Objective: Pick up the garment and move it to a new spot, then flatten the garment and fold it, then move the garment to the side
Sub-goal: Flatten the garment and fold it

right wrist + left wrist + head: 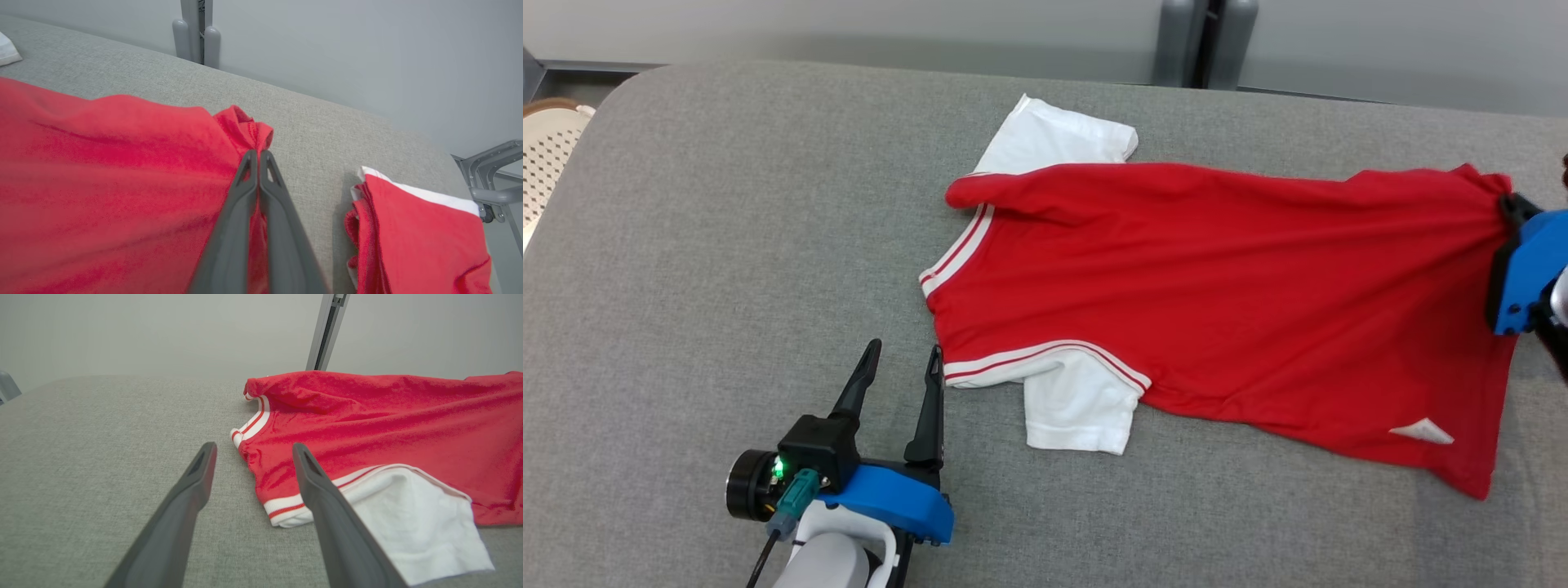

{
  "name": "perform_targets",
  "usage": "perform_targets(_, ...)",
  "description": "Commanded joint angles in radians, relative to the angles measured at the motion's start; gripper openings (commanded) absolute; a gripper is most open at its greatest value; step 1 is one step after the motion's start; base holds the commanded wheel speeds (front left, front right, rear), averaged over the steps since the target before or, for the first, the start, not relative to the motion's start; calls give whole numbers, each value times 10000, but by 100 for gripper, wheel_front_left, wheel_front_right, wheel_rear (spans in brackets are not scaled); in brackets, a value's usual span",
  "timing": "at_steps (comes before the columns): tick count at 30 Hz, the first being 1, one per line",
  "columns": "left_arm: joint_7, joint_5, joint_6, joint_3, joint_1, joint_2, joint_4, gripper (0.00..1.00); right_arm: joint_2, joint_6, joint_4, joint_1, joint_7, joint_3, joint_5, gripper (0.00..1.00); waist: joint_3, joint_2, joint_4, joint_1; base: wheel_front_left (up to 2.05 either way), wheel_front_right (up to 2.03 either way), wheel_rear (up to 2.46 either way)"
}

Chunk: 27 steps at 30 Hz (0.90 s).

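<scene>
The garment (1217, 294) is a red T-shirt with white sleeves and striped trim, spread across the grey padded table (727, 245), collar to the left, hem to the right. My right gripper (257, 155) is shut on the gathered hem corner (249, 128) at the far right, with its blue wrist (1523, 273) at the head view's edge. My left gripper (903, 359) stands open just left of the near white sleeve (1078, 408), its fingers (196, 477) empty above the table; the right one overlaps the sleeve's striped band (286, 506).
A second red-and-white garment (412, 241), folded, lies near the table's right edge beside my right gripper. A grey post (1205, 41) stands behind the table. A pale perforated basket (547, 147) sits off the left edge. A grey metal frame (490, 175) shows past the right edge.
</scene>
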Motion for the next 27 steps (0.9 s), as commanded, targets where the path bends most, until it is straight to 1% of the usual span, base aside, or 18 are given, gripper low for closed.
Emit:
perform_targets(1,-46,102,-52,65,-210,-60,-12,100,-165,-9,213,-402,-205,-273,-158,0,152,0,154,0,0,0,0)
perform_targets(4,-46,160,-106,86,-286,-134,50,100,-253,-11,457,-854,-657,-709,-638,0,280,0,289,0,0,0,0)
perform_targets(5,-46,194,-144,93,-313,-157,66,100,-259,-9,547,-1001,-879,-846,-763,5,319,0,328,0,0,0,0)
perform_targets(8,-46,240,-188,135,-369,-214,131,100,-202,-11,730,-1382,-1766,-1277,-1358,45,404,0,391,0,0,0,0)
perform_targets(9,-46,264,-203,144,-400,-234,146,100,-163,-11,812,-1481,-2054,-1406,-1566,100,426,0,403,0,0,0,0)
perform_targets(12,-46,334,-256,156,-388,-274,231,100,226,-6,1128,-1619,-2600,-1708,-1959,100,393,0,379,0,0,0,0)
perform_targets(18,-46,357,-332,219,-292,-337,379,100,803,-6,1529,-1569,-3421,-1467,-2161,100,225,0,80,0,0,0,0)
perform_targets(23,-46,316,-440,251,-452,-362,734,100,1196,-6,1348,-1041,-4373,-1145,-1840,100,2,0,-254,0,0,0,0)
perform_targets(27,94,258,-548,166,-578,-323,1228,100,1541,-6,852,-298,-4884,-925,-1555,100,-242,0,-542,0,0,0,0)
